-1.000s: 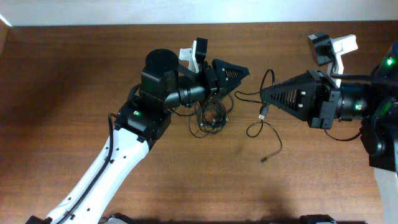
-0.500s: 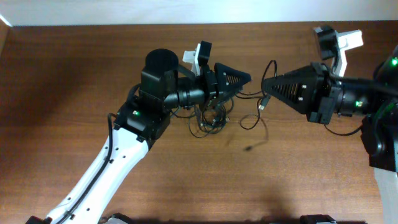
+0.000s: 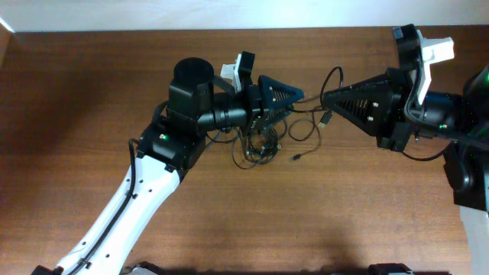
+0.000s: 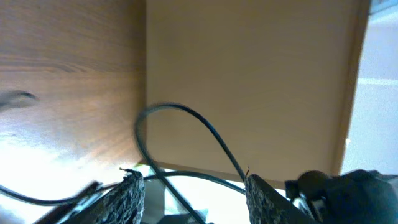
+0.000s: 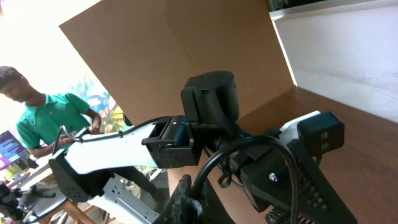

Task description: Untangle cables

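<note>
Cable (image 5: 214, 158) is pinched tight in my right gripper (image 5: 189, 202) and held up, I judge, to draw its loop free of the knot. My left gripper (image 4: 193, 186) stands spread, a strand running loosely between its fingers. Beyond, the bundle (image 3: 256, 145) lies on the table (image 3: 92, 92).

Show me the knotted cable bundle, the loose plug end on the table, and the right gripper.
cable bundle (image 3: 258, 144): overhead view, middle of the tangle.
plug end (image 3: 294, 158): overhead view, its free tip.
right gripper (image 3: 324, 98): overhead view, between its closed fingertips.
</note>
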Available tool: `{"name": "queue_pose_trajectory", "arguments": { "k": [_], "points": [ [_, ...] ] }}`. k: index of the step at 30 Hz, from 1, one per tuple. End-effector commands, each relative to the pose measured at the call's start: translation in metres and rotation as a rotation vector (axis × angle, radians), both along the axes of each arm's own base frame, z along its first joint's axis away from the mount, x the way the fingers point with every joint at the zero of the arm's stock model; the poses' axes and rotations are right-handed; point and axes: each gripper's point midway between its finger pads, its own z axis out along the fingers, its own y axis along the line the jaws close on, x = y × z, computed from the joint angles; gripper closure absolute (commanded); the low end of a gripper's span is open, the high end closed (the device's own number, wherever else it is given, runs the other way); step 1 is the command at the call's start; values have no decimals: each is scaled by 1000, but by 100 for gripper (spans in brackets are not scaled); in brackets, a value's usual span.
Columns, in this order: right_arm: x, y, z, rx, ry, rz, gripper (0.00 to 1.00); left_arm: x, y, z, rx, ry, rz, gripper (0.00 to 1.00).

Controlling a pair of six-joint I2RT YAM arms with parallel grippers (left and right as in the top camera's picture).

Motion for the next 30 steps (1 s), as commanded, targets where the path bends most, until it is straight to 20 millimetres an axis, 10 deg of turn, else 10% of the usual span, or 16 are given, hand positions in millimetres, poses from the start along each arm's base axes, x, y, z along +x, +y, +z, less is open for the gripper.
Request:
{"name": "queue_pose_trajectory", "arguments": {
  "k": [1, 6, 15, 20, 23, 27, 30],
  "points": [
    [-5, 1, 5, -3, -40, 4, 96, -4, -2, 8, -43, 41, -37, 46],
    [-6, 1, 4, -3, -35, 8, 96, -5, -2, 11, -58, 65, -40, 51],
    [-15, 3, 1, 3, 0, 60, 96, 3, 0, 10, -51, 61, 8, 99],
    [-2, 0, -6, -8, 48, -12, 85, 15, 6, 8, -5, -75, 55, 100],
    [26, -10, -30, -55, 173, -201, 51, 22, 12, 8, 39, -206, 70, 100],
    [59, -44, -86, -197, 384, -526, 50, 23, 13, 8, 73, -324, 54, 100],
    [59, -46, -91, -211, 406, -544, 50, 19, 11, 19, 48, -386, 27, 100]
  ]
}}
